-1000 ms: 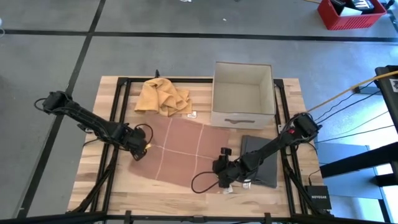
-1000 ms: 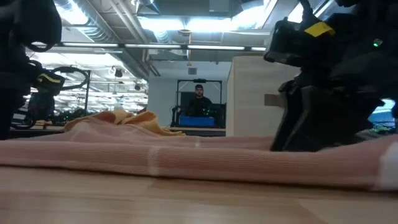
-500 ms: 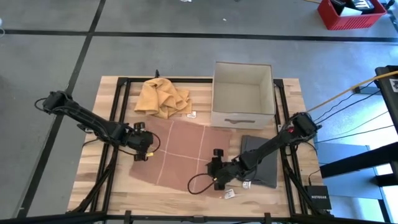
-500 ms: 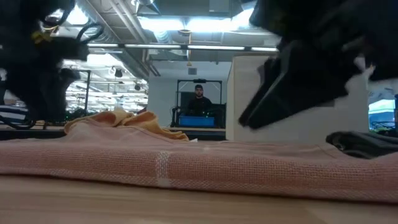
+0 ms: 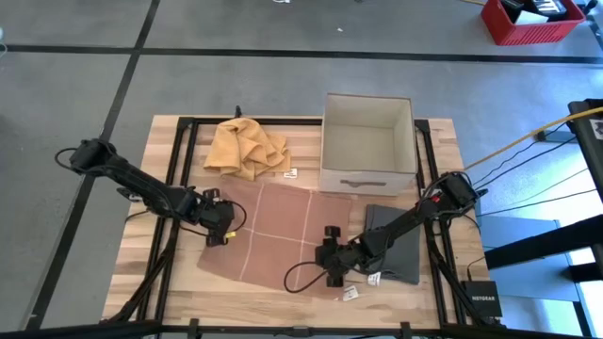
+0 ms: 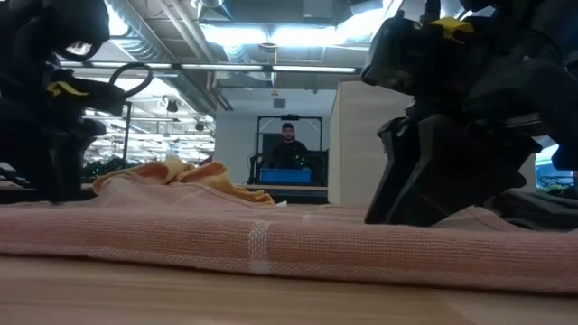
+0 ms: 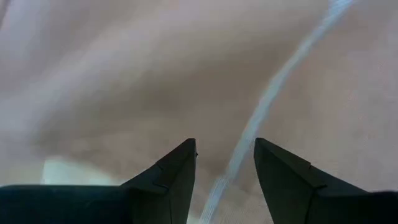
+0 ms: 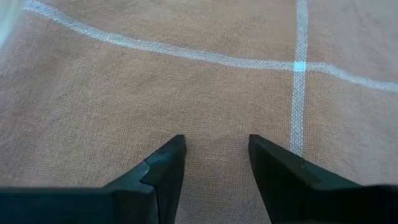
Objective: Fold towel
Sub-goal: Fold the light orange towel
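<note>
both grippers, left gripper [image 5: 222, 233] and right gripper [image 5: 327, 266], poised open-fingered over the brown checked towel [image 5: 273, 226]; each should pinch an edge squarely before lifting.

A wooden table [image 5: 170, 282] with a black frame stands on a grey floor [image 5: 283, 85]. A brown towel [image 5: 273, 231] with pale grid lines lies flat near the table's middle, reaching toward the near edge. A crumpled yellow cloth [image 5: 247, 146] sits at the far side, left of centre, just beyond the towel. An open beige box [image 5: 367, 141] stands at the far right, close beside the towel's far right corner. A dark folded cloth [image 5: 400, 240] lies on the right, just near of the box. Two small white tags rest on the wood: one [image 5: 291, 173] between the yellow cloth and box, one [image 5: 350, 294] at the near edge
</note>
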Controlling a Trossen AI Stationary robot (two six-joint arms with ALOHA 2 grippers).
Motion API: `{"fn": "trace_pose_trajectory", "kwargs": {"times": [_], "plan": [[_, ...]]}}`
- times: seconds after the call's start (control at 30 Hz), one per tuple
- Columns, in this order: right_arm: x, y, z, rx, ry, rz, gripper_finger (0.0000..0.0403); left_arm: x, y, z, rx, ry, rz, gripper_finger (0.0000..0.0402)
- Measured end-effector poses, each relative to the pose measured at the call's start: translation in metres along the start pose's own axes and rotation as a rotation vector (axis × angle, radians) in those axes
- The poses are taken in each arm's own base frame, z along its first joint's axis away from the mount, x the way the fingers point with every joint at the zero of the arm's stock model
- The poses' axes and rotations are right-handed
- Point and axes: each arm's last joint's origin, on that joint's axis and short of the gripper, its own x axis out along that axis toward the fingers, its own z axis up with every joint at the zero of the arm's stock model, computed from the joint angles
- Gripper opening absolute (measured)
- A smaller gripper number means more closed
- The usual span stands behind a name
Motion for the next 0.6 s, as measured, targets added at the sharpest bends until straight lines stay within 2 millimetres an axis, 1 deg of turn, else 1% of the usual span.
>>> {"fn": "trace_pose_trajectory", "kwargs": {"times": [0.13, 0.27, 0.43, 0.6], "plan": [[0.000, 0.002, -0.001, -0.009, 0.024, 0.053, 0.0184, 0.004, -0.004, 0.003, 0.072, -0.001, -0.038, 0.0155], [-0.002, 0.006, -0.005, -0.034, 0.047, 0.076, 0.0184, 0.007, -0.003, -0.001, 0.096, 0.062, -0.016, 0.0155], [-0.004, 0.011, -0.009, -0.053, 0.070, 0.075, 0.0184, 0.006, -0.001, -0.007, -0.016, 0.139, -0.012, 0.0155], [-0.004, 0.011, -0.010, -0.046, 0.084, 0.072, 0.0184, 0.005, 0.000, -0.011, -0.125, 0.196, -0.021, 0.0155]]}}
